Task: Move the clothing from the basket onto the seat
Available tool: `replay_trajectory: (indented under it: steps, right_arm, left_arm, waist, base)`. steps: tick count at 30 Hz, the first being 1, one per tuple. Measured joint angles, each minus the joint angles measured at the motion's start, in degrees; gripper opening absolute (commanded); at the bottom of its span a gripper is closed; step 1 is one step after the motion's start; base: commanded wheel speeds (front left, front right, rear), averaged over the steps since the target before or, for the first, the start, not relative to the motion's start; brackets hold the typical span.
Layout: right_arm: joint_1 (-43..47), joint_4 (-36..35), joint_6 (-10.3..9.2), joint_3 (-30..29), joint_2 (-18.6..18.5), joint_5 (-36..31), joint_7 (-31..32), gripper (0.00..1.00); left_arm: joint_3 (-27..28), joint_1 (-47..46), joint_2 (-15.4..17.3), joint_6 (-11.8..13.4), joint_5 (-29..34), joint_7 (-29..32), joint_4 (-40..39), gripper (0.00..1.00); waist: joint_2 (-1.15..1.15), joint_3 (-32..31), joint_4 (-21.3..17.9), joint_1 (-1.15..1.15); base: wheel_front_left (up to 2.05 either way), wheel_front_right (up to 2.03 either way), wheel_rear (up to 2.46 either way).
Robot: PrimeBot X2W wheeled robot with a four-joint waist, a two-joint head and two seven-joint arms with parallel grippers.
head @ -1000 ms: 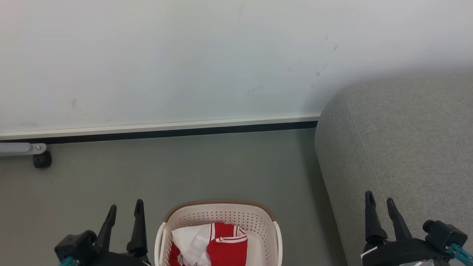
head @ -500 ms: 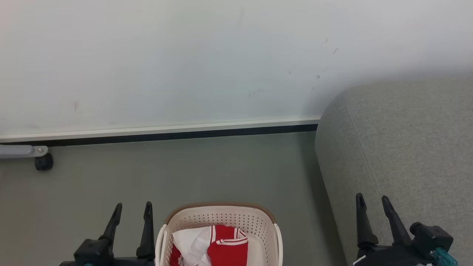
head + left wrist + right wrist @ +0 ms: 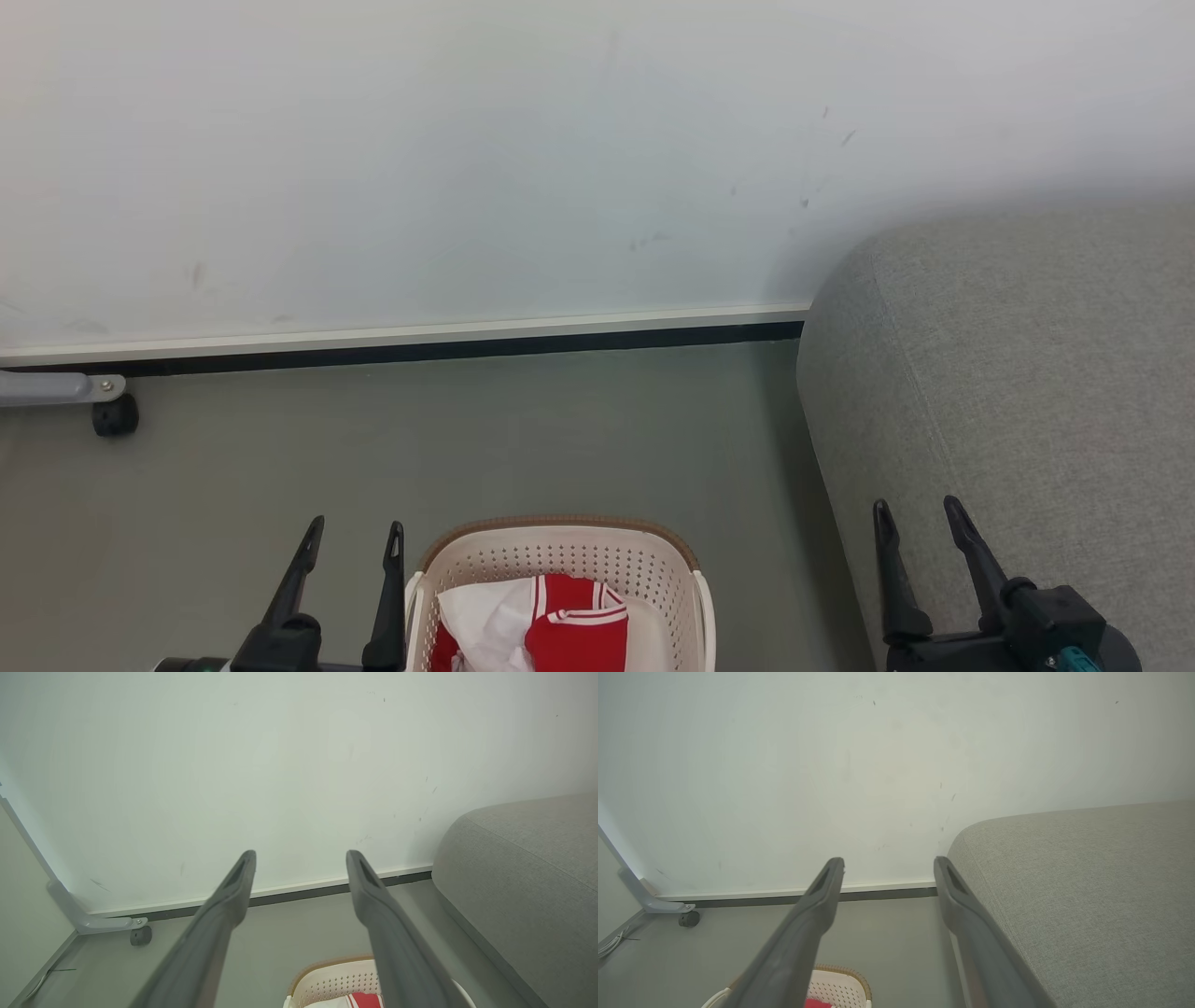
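Sitting at six o'clock in the head view, the basket (image 3: 560, 558) is holding the clothing (image 3: 574, 637), bunched inside. The left hand (image 3: 357, 528) is hovering just beside its nine o'clock rim, fingers spread and empty, likely staging the pick. The right hand (image 3: 917, 510), likewise parted and empty, is waiting near the seat (image 3: 1027, 373) at three o'clock.

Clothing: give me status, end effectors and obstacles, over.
Left end effector open, empty, beside basket. Right end effector open, empty, by seat. Clothing in basket, untouched. No obstacle seen between basket and seat.
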Motion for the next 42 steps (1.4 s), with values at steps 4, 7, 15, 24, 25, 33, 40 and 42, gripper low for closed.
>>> replay_trajectory:
  steps: [4,7,15,24,25,33,40,42]
  right_arm:
    - [0.0,-0.1,0.0,0.0,0.0,0.0,0.0,1.0]
    - [0.0,-0.2,0.0,-0.1,0.0,0.0,0.0,1.0]
    - [0.1,-0.2,0.08,-0.4,0.0,-0.3,0.0,1.0]
    - [0.1,-1.6,0.42,-0.9,0.0,-0.6,0.0,1.0]
    - [0.1,-1.9,0.43,-1.0,-0.1,-0.8,0.0,1.0]
    - [-2.9,-3.5,1.11,-1.7,-0.8,-1.1,0.0,1.0]
    - [-5.5,-4.8,1.18,-2.6,-1.1,-1.8,0.0,1.0]
    - [-6.5,-5.2,1.23,-2.7,-1.2,-2.0,0.0,1.0]
  left_arm:
    - [0.0,0.1,0.0,0.0,0.0,0.0,0.0,1.0]
    - [0.1,0.4,0.0,-0.1,0.0,0.0,0.0,1.0]
    - [0.3,0.8,-0.2,-0.5,0.0,0.0,0.0,1.0]
    - [0.4,0.6,-0.3,-1.1,0.5,0.0,-1.5,1.0]
    - [0.4,0.5,-0.2,-1.1,0.6,0.0,-1.6,1.0]
    - [0.1,-3.7,0.3,-2.6,1.6,0.0,-1.5,1.0]
    - [-0.7,-8.8,-0.1,-3.3,2.6,-0.2,2.8,1.0]
    - [-1.7,-10.3,-0.5,-3.9,2.7,-0.2,4.4,1.0]
  waist:
    - [0.0,0.0,0.0,0.0]
    - [0.0,0.0,0.0,0.0]
    - [0.0,0.3,-0.1,0.0]
    - [0.0,2.5,-0.2,0.0]
    - [0.0,3.0,-0.2,0.0]
    - [0.0,7.9,-0.2,0.01]
    - [0.01,13.4,-0.5,0.01]
    - [0.01,15.0,-0.6,0.01]
  base:
    - [0.0,0.0,0.0]
    - [0.0,0.0,0.0]
    - [0.0,0.0,0.0]
    - [0.0,0.0,0.0]
    - [0.0,0.0,0.0]
    - [0.0,0.0,0.0]
    - [0.0,0.0,0.0]
    - [0.0,0.0,0.0]
